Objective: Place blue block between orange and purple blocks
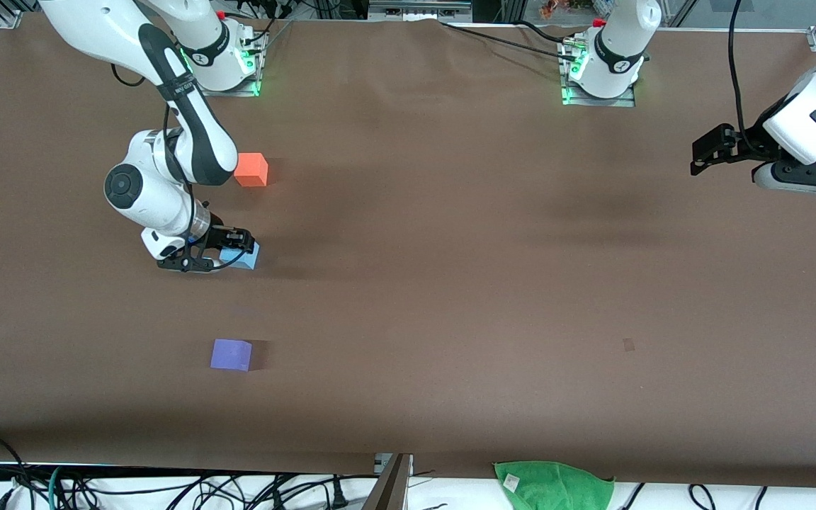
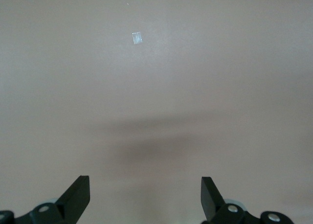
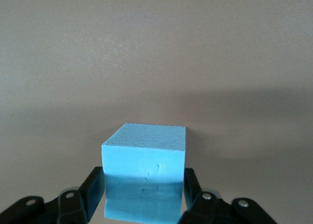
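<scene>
The light blue block (image 1: 247, 258) sits between the fingers of my right gripper (image 1: 238, 249). It is between the orange block (image 1: 251, 170), which lies nearer the robots' bases, and the purple block (image 1: 231, 354), which lies nearer the front camera. In the right wrist view the black fingers (image 3: 93, 187) are at both sides of the blue block (image 3: 146, 153), and the right gripper (image 3: 144, 187) is opening to let it go. I cannot tell whether the block touches the table. My left gripper (image 1: 705, 152) waits in the air at the left arm's end of the table, open and empty (image 2: 145, 194).
A green cloth (image 1: 553, 484) lies at the table's edge nearest the front camera. A small dark mark (image 1: 628, 344) is on the brown table cover. The left wrist view shows a small pale scrap (image 2: 137, 38) on the bare table. Cables hang along the near edge.
</scene>
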